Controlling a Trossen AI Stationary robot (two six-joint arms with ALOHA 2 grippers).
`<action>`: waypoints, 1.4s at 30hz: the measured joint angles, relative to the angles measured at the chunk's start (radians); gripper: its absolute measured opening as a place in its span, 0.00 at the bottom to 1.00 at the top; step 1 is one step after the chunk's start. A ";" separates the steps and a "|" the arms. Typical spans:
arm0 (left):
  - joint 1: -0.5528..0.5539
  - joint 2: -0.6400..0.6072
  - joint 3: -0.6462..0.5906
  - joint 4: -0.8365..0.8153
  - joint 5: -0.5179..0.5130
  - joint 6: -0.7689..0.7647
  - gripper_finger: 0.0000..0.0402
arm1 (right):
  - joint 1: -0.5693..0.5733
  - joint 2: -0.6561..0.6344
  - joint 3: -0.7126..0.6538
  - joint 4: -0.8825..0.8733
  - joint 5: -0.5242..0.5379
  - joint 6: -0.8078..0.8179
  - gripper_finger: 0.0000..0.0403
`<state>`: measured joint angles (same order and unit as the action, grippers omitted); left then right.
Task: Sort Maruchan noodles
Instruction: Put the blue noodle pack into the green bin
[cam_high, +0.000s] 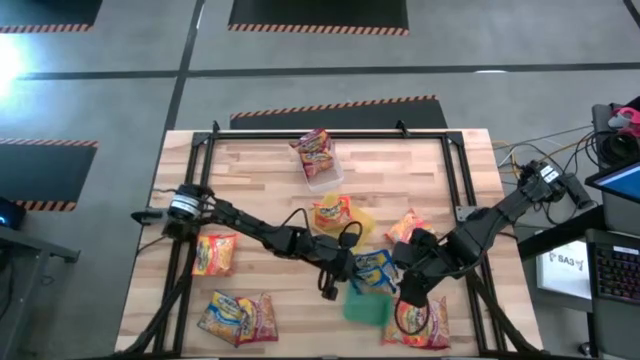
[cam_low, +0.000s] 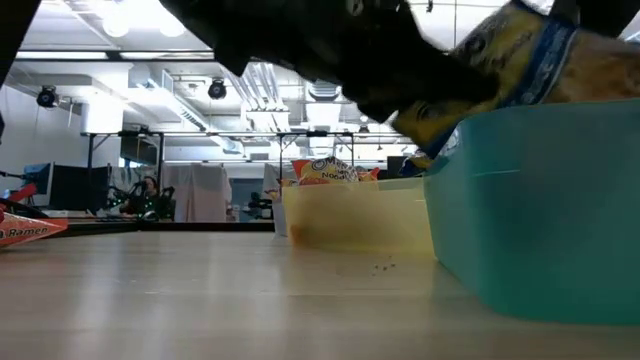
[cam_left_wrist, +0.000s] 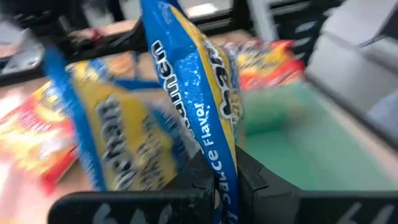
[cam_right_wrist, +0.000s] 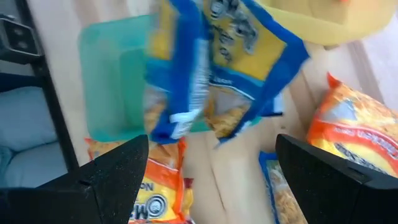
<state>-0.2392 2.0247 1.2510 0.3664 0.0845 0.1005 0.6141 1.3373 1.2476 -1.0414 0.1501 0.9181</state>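
My left gripper (cam_left_wrist: 221, 186) is shut on a blue and yellow Maruchan noodle packet (cam_left_wrist: 193, 81), which hangs over the green tray (cam_low: 540, 200). A second blue packet (cam_left_wrist: 112, 137) hangs close beside it; whether it is held too, I cannot tell. My right gripper (cam_right_wrist: 214, 177) hovers open above the table just right of the green tray (cam_right_wrist: 115, 81) and touches nothing. An orange packet (cam_high: 330, 212) lies in the yellow tray (cam_high: 362, 222), and a red one (cam_high: 315, 150) in the clear tray (cam_high: 322, 180). My left gripper pinches the blue packet by one end edge (cam_left_wrist: 219, 168) between its two fingers. The fingers come from the table's left, slanting a little downward. The packet stands on edge beyond the fingers, lifted clear above the green tray's rim (cam_low: 500, 110).
Loose packets lie on the wooden table: one at the left (cam_high: 215, 255), two at the near left (cam_high: 240, 318), two at the near right (cam_high: 415, 322) under my right arm, two right of the yellow tray (cam_high: 405, 228). A black frame (cam_high: 200, 150) borders the table.
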 joint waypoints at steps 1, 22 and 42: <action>0.002 0.000 -0.003 -0.004 -0.027 0.004 0.00 | 0.003 0.000 -0.001 0.019 0.000 -0.008 0.85; 0.020 0.000 -0.008 -0.001 -0.076 -0.015 0.02 | 0.021 0.026 -0.253 0.546 0.009 -0.108 0.84; 0.041 0.000 -0.005 -0.016 -0.087 -0.054 0.02 | 0.042 0.024 -0.246 0.697 -0.018 -0.197 0.85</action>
<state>-0.1979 2.0249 1.2457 0.3505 -0.0030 0.0467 0.6563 1.3617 1.0014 -0.3441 0.1318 0.7208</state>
